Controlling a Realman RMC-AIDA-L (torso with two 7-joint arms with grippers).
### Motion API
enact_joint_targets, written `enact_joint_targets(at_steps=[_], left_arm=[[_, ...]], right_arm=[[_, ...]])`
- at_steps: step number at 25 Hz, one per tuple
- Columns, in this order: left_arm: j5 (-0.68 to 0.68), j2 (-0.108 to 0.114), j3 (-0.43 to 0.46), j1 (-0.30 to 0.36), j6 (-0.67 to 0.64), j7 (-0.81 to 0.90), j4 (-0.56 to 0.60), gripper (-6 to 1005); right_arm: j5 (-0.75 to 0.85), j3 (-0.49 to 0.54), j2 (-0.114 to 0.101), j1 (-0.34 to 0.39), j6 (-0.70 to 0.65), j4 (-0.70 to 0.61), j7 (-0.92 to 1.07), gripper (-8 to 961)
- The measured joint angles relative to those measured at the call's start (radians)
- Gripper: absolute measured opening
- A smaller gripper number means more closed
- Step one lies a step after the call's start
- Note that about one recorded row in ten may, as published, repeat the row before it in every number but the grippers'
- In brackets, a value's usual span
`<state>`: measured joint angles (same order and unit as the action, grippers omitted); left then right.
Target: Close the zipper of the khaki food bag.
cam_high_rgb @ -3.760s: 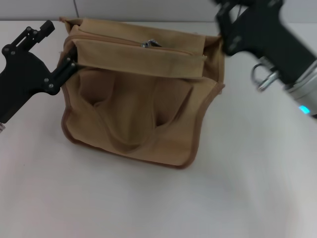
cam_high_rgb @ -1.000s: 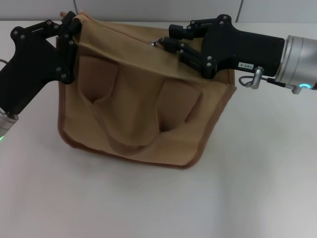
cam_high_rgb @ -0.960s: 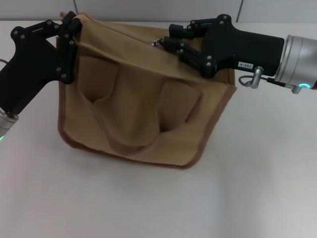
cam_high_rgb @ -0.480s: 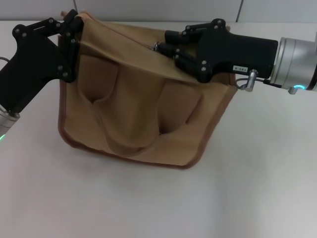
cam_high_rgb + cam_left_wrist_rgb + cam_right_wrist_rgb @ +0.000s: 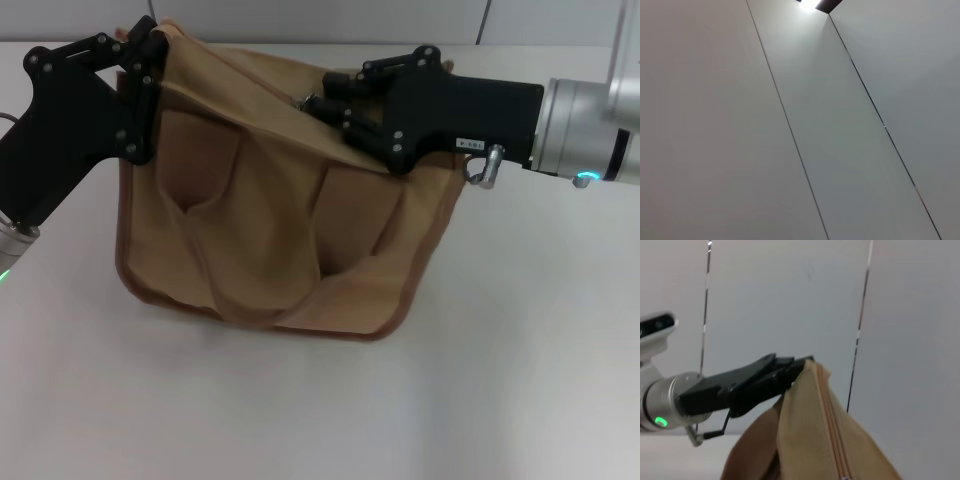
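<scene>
We see the left end effector (image 5: 150, 50) pinching the khaki food bag (image 5: 270, 240) corner; the right end effector (image 5: 322, 100) is partly open at the zipper (image 5: 832, 440) pull on the counter (image 5: 500, 350).

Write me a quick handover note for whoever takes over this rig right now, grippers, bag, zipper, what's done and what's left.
Left gripper: shut on the far left top corner of the khaki food bag, holding it taut.
Right gripper: at the silver pull tab on the bag's top panel, fingers partly open.
The bag stands on the white table, top edge held up by the left gripper.
The zipper runs along the top toward the left gripper; in the right wrist view that stretch looks joined.
Left: how far the pull has still to travel cannot be judged; check before releasing.
</scene>
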<state>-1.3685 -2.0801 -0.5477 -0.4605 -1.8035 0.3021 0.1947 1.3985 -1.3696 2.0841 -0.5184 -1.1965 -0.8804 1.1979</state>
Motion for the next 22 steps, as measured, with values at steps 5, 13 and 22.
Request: enact_joint_targets(at_steps=[5, 13, 22], left_arm=[[0.001, 0.0, 0.0, -0.005, -0.01, 0.0, 0.0, 21], [0.003, 0.0, 0.002, -0.017, -0.014, 0.0, 0.0, 22], [0.004, 0.0, 0.001, -0.022, -0.015, 0.0, 0.0, 22]], right_arm=[[0.008, -0.02, 0.0, -0.006, 0.026, -0.005, -0.005, 212], [0.003, -0.046, 0.004, -0.001, 0.071, -0.026, -0.042, 211], [0.011, -0.055, 0.003, -0.008, 0.071, -0.026, -0.061, 201]])
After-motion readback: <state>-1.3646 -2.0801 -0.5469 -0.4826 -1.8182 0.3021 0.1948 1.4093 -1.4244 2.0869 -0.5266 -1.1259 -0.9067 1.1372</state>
